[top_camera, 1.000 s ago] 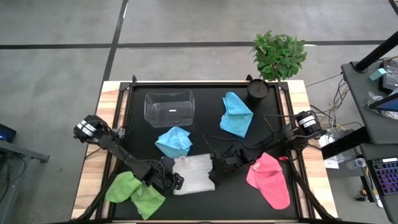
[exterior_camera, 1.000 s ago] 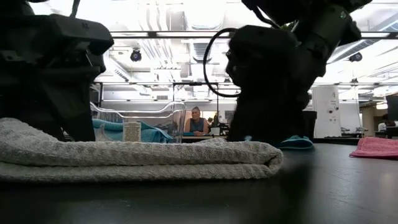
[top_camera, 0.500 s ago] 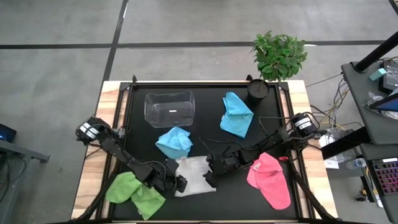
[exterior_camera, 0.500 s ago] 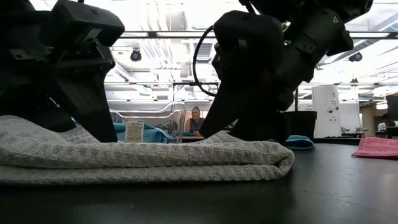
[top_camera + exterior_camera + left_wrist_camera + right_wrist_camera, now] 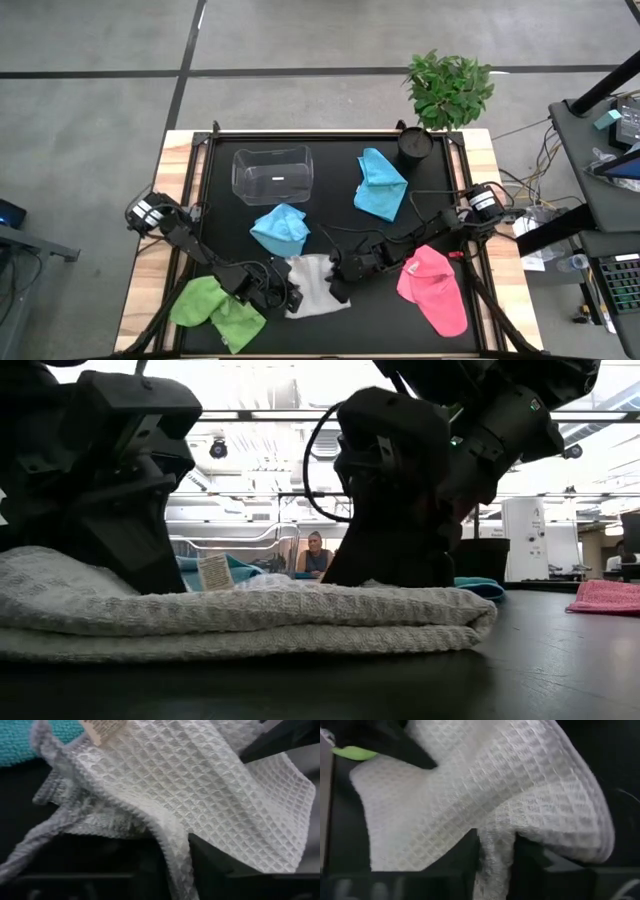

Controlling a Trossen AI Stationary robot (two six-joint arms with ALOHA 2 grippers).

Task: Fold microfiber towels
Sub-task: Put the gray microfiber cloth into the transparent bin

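Nearest the front edge: lime green towel point(image 5: 215, 308), a crumpled heap at the table's front left corner, not folded.
White towel point(image 5: 312, 285): front centre, between the two grippers; a waffle-weave cloth with a sewn-in label, lying doubled in two soft layers in the low view.
Left gripper point(image 5: 283, 296): at the white towel's left edge; in its wrist view the fingers are pinched closed on a bunched ridge of the weave.
Right gripper point(image 5: 338, 282): at the towel's right edge, likewise clamped on a fold of the cloth.
Pink towel point(image 5: 432, 289): front right, a loose, rumpled elongated shape.
Middle of the table: a light blue towel point(image 5: 279, 229), bunched, just behind the white one.
Far side: a second light blue towel point(image 5: 379, 186), partly doubled over but untidy; a clear plastic tub point(image 5: 272, 174), rounded and see-through; a dark cylindrical pot point(image 5: 413, 144) under a leafy plant point(image 5: 449, 87).
Progress: early, by my judgement. Only the white towel is being folded; four others seem untouched.
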